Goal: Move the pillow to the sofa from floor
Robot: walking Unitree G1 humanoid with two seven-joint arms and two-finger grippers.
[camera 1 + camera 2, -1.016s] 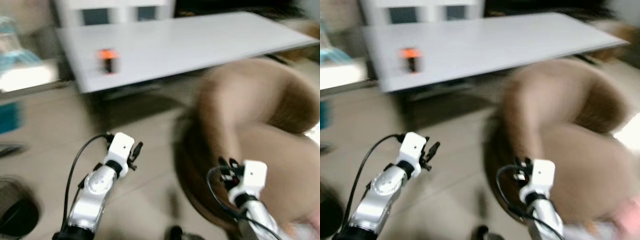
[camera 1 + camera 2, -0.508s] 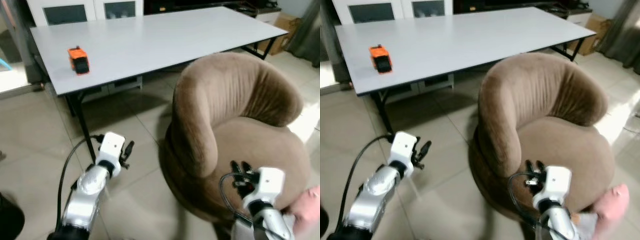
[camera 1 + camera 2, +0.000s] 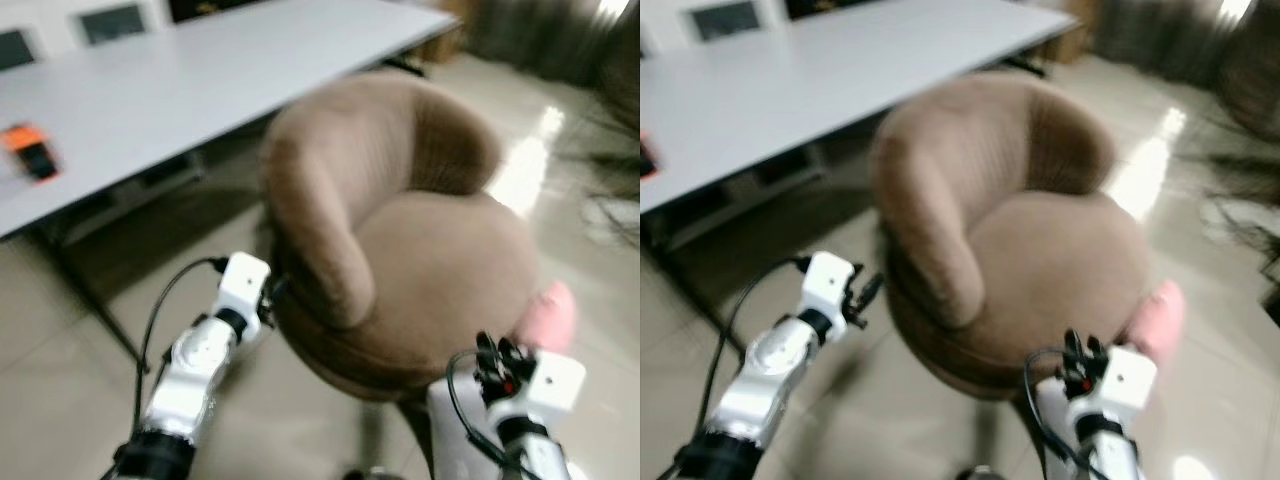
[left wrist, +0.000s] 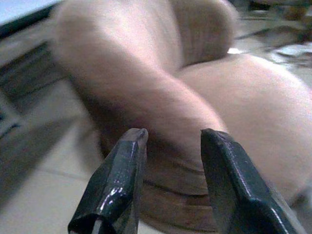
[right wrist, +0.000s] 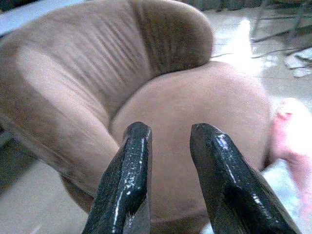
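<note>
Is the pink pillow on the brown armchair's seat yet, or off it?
Off it. The pink pillow sits low beside the round brown velvet armchair, past the seat's edge; the seat cushion is bare.

Brown sofa (image 3: 1040, 250) in the middle. Pink pillow (image 3: 1155, 320) touching sofa's right side. White table (image 3: 820, 80) behind sofa.

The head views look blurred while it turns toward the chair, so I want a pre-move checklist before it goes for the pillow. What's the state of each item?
1. Pink pillow located, beside the brown armchair: ok.
2. Armchair seat free to receive it: ok.
3. Left gripper open, holding nothing: ok.
4. Right gripper open, holding nothing: ok.
5. Head views sharp: not ok.
6. Pillow resting on floor: cannot tell.
</note>
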